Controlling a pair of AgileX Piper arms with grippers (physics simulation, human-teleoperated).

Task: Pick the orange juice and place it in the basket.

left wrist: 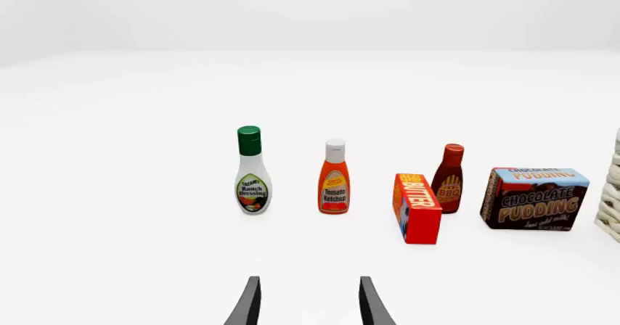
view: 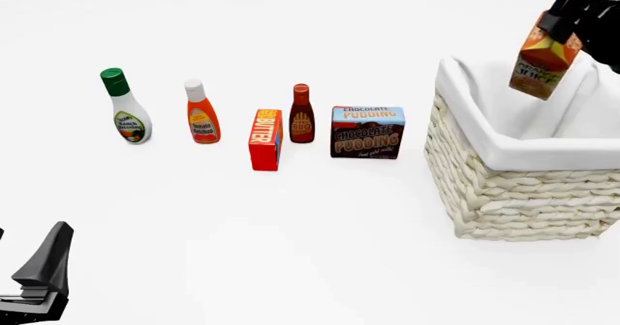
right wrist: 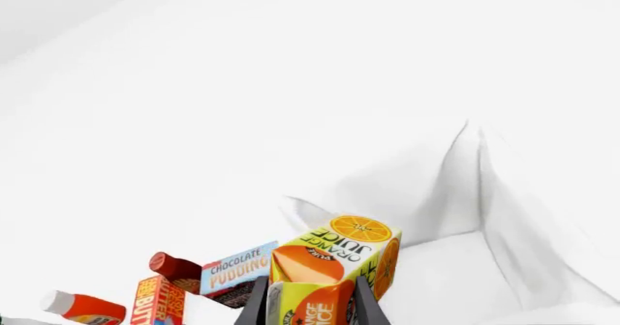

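The right gripper (view: pixel 567 22) is up in the air over the basket (view: pixel 504 151), its two dark fingers (right wrist: pixel 254 303) closed against the sides of the orange juice carton (view: pixel 545 62). The carton hangs tilted below the pincer, gripped near its gable top, its lower end clear of the white cloth lining and above the basket's open inside. From the right wrist camera the carton fills the gap between the fingers, its orange-slice picture facing outward.

Off to the left of that pincer, standing in a row on the white table (view: pixel 290 238), are the chocolate pudding box (view: pixel 367 132), the BBQ sauce bottle (view: pixel 301 113), the red butter box (view: pixel 264 139), the tomato ketchup bottle (view: pixel 202 112) and the ranch dressing bottle (view: pixel 125 107).

The left gripper (left wrist: pixel 308 303) sits low at the near left, well apart from the carton. Its fingers stand parted with nothing between them; the groceries stand ahead of it, the ketchup most nearly in line with the gap.
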